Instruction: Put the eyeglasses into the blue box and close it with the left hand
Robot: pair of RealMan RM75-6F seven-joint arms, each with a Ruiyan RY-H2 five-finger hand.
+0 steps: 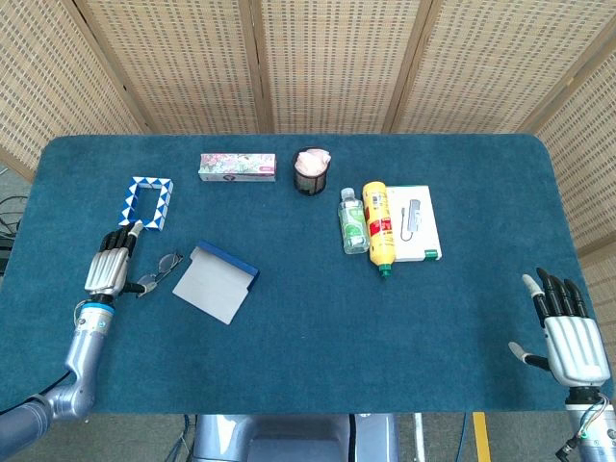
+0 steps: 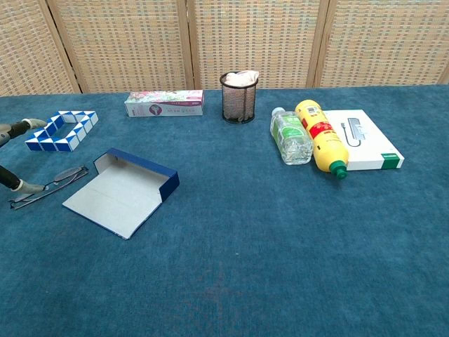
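Observation:
The thin dark eyeglasses (image 1: pixel 159 272) (image 2: pixel 53 185) lie folded on the blue cloth just left of the blue box (image 1: pixel 218 281) (image 2: pixel 123 190). The box lies open, its grey flap spread flat toward the table's front. My left hand (image 1: pixel 109 268) hovers at the glasses' left end with its fingers apart. In the chest view only its fingertips (image 2: pixel 31 123) show at the left edge, and the thumb tip meets the near end of the frame. Nothing is in its grasp. My right hand (image 1: pixel 570 334) hovers open above the front right corner, far from both.
A blue-and-white snake puzzle (image 1: pixel 146 202) lies just behind the left hand. Along the back stand a flowered carton (image 1: pixel 237 166) and a black mesh cup (image 1: pixel 311 171). A clear bottle (image 1: pixel 353 221), a yellow bottle (image 1: pixel 377 226) and a white box (image 1: pixel 416 223) lie right of centre.

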